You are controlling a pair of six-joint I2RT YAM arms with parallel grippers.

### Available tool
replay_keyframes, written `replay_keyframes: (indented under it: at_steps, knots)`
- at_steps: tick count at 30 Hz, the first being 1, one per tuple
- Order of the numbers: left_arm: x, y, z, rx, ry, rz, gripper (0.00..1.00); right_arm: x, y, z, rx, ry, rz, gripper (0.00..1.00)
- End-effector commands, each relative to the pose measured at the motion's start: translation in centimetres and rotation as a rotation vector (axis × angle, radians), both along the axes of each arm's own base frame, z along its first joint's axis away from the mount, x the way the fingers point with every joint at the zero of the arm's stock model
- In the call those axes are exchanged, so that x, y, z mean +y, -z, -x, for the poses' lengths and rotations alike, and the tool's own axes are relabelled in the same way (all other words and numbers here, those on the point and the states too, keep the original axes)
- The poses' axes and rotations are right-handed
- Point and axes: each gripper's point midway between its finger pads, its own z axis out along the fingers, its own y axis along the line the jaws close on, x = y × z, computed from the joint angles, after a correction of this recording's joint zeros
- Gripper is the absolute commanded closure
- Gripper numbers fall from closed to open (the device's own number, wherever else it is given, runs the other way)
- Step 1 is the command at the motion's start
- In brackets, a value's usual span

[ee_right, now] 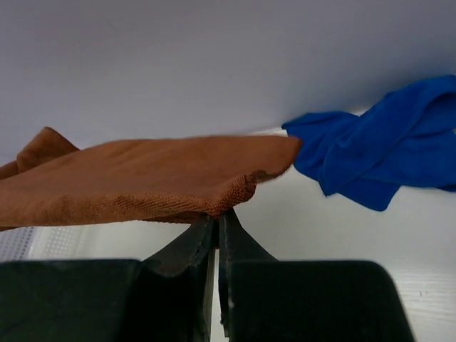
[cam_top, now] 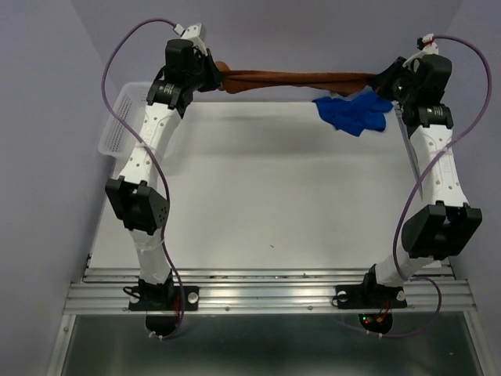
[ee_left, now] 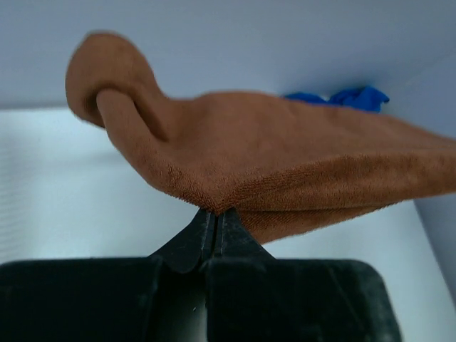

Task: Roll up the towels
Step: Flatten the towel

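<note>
Observe the white table point(cam_top: 258, 196); it fills the middle of the top view, with both arm bases bolted at its near edge. The left arm point(cam_top: 145, 180) reaches up the left side toward the far edge; the right arm point(cam_top: 434, 180) does the same on the right side.

Locate the white mesh basket point(cam_top: 117, 129) at the far left corner; it is partly hidden behind the left arm.

Locate the rust-brown towel point(cam_top: 297, 78) along the far edge of the table; it is stretched in a long, narrow band from left to right between the two grippers and is held up off the surface; in the left wrist view a loose corner curls over on itself at the upper left.

Locate the blue towel point(cam_top: 354, 112) at the far right; it lies crumpled on the table, just on the near side of the right end of the rust-brown towel and close beside the right arm's wrist; it lies free of both grippers.

Check the left gripper point(ee_left: 215, 212); its fingers are clenched on the left end of the rust-brown towel, with the cloth pinched at the tips.

Check the right gripper point(ee_right: 218, 214); its fingers are pinched together on the right end of the same towel; the cloth spreads out above the tips toward the left.
</note>
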Motion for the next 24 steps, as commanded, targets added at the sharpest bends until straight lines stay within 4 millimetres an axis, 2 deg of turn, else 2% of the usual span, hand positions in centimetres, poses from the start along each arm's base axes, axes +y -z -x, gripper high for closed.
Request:
replay_keyframes:
  at_steps: [1,2,3,4,5,6,7,8,9,10,12,13,15,16,17,18,21,23,24]
  knots:
    - [3.5,-1.5,4.3,-0.068,-0.009,-0.072,1.0,-4.9,4.8,2.5,0.102,0.203,0.062,0.99]
    - [3.7,0.2,5.0,-0.021,-0.011,-0.085,1.0,-4.9,7.0,3.2,0.157,0.213,0.051,0.99]
    - [3.8,5.1,6.2,0.104,-0.008,-0.107,1.0,-5.6,8.6,4.6,0.204,0.249,0.043,0.99]
    - [4.1,6.2,7.6,0.135,-0.013,-0.121,1.0,-6.2,10.9,5.7,0.261,0.281,0.026,0.99]
    - [3.6,8.1,8.8,0.181,-0.004,-0.138,1.0,-6.3,15.4,7.3,0.369,0.298,0.027,0.99]
    - [4.2,12.3,10.8,0.301,-0.033,-0.173,0.79,-7.9,17.8,8.9,0.447,0.385,0.047,0.98]
    - [4.0,14.3,12.1,0.362,-0.027,-0.184,0.65,-8.9,19.8,9.9,0.511,0.441,0.052,0.97]
    - [3.6,16.0,13.5,0.422,-0.015,-0.19,0.56,-9.8,21.3,10.8,0.569,0.488,0.052,0.96]
    - [3.5,18.1,15.0,0.489,-0.004,-0.198,0.32,-10.5,22.6,12.0,0.641,0.517,0.059,0.94]
    - [3.9,18.7,15.7,0.519,-0.027,-0.205,0.02,-11.1,24.0,12.5,0.698,0.538,0.068,0.83]
    - [5.0,19.3,17.1,0.576,-0.084,-0.25,0.01,-12.6,24.8,14.1,0.773,0.636,0.12,0.55]
    - [5.8,19.0,17.3,0.574,-0.135,-0.261,0.01,-13.1,25.0,14.1,0.788,0.654,0.135,0.26]
    - [6.6,19.0,18.0,0.591,-0.172,-0.275,0.01,-13.1,24.6,13.9,0.789,0.658,0.133,0.11]
    - [6.7,19.0,18.2,0.591,-0.178,-0.274,0.01,-13.0,23.7,13.1,0.763,0.635,0.127,0.0]
    - [6.8,18.6,18.5,0.586,-0.192,-0.255,0.01,-12.6,23.3,12.5,0.747,0.603,0.117,0.0]
    - [6.9,19.1,18.8,0.591,-0.198,-0.254,0.01,-11.3,23.0,11.7,0.723,0.528,0.078,0.0]
    - [7.0,19.7,18.9,0.602,-0.226,-0.236,0.01,-9.3,20.8,9.2,0.605,0.391,0.025,0.0]
    - [6.7,20.5,18.4,0.62,-0.232,-0.222,0.01,-8.5,20.7,8.7,0.575,0.34,0.042,0.0]
    - [5.9,20.7,18.1,0.619,-0.217,-0.195,0.01,-7.5,20.4,8.1,0.548,0.287,0.031,0.0]
